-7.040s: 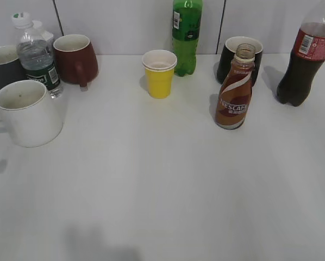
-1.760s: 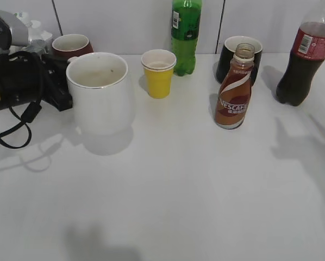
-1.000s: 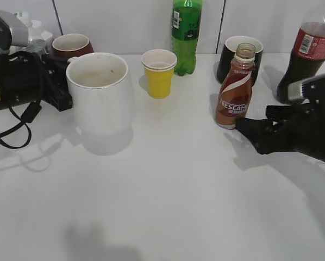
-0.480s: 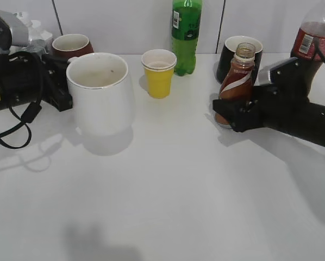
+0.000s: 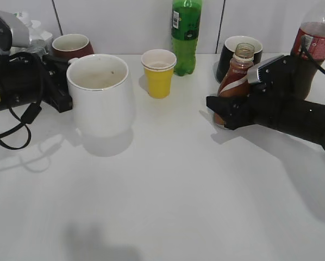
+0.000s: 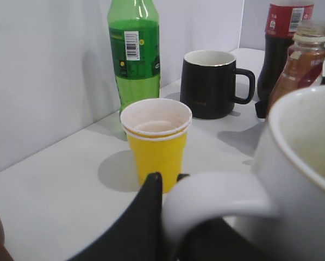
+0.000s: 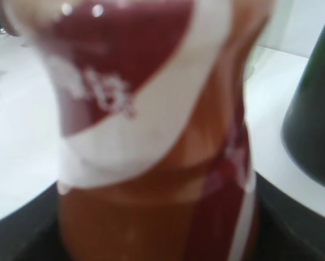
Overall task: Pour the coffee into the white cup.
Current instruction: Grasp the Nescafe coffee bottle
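Observation:
The white cup [image 5: 100,100] is a large mug held a little above the table at the left, upright, with its shadow beneath. My left gripper [image 5: 67,95] is shut on its handle, and the left wrist view shows my fingers [image 6: 168,179] pinching the handle next to the cup [image 6: 298,179]. The coffee bottle [image 5: 236,76] stands uncapped at the right and also shows in the left wrist view [image 6: 301,65]. My right gripper [image 5: 219,111] has a finger on each side of its lower body. The bottle [image 7: 151,136] fills the right wrist view between the fingers [image 7: 157,228]; whether they press on it is unclear.
A yellow paper cup [image 5: 159,73] and a green soda bottle [image 5: 186,32] stand at the back middle. A black mug [image 5: 227,54] is behind the coffee, with a cola bottle [image 5: 309,43] at the back right. A brown mug [image 5: 70,44] is behind the left arm.
My right arm came in from the right and its fingers slid around the coffee bottle's lower body. The left gripper has lifted the white cup off the table.

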